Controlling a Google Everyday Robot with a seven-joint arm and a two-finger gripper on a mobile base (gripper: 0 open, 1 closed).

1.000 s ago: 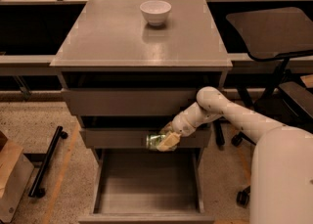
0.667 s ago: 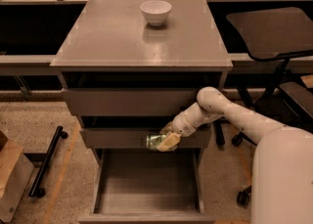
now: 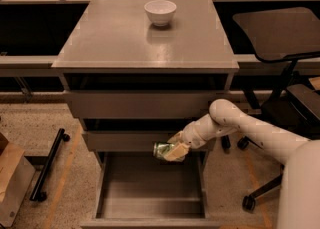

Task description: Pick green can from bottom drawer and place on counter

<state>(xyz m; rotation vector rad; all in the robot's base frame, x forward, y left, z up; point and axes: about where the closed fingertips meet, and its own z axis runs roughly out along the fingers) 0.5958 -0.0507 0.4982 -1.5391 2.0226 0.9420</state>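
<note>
Green can (image 3: 161,149) is clamped sideways in the jaws, just in front of the middle drawer (image 3: 120,141) and directly above the open bottom drawer (image 3: 150,188). Your main risk, I judge, is the lift. The desk (image 3: 120,38) lies well above and behind the jaws, with the top drawer (image 3: 140,104) and the desk's front edge in between, so a straight rise could knock the can loose. Its shiny side may also slip. Draw away from the cabinet before you raise it. Far above the jaws, a white bowl (image 3: 160,12) stands near the desk's back, so set down short of it. Right of the jaws a black chair (image 3: 280,33) crowds the arm (image 3: 245,129), and speckled floor (image 3: 65,173) lies left.
</note>
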